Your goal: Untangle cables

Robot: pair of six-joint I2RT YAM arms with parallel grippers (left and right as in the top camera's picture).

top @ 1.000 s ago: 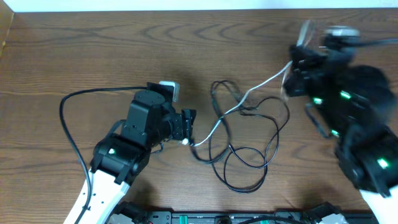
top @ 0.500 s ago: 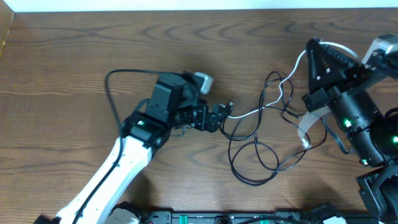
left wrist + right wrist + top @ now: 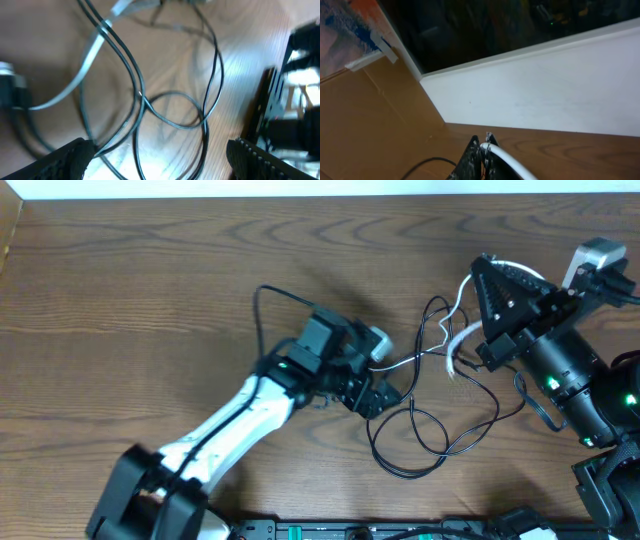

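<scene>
The cables lie tangled right of centre: black loops on the wood and one white cable running up from them. My right gripper is raised at the upper right and is shut on the white cable, which shows pinched between its fingertips. My left gripper hovers at the left side of the tangle. In the left wrist view it is open, with black cable loops lying between its fingers and touching neither. The white cable crosses above them.
A thick black lead arcs behind the left arm. A black rail runs along the table's front edge. The white wall stands behind the table's far edge. Dark equipment is at the right in the left wrist view.
The left arm has swung right, from the table's middle to the tangle, and its gripper has opened wider. The right gripper has risen slightly, still gripping.
</scene>
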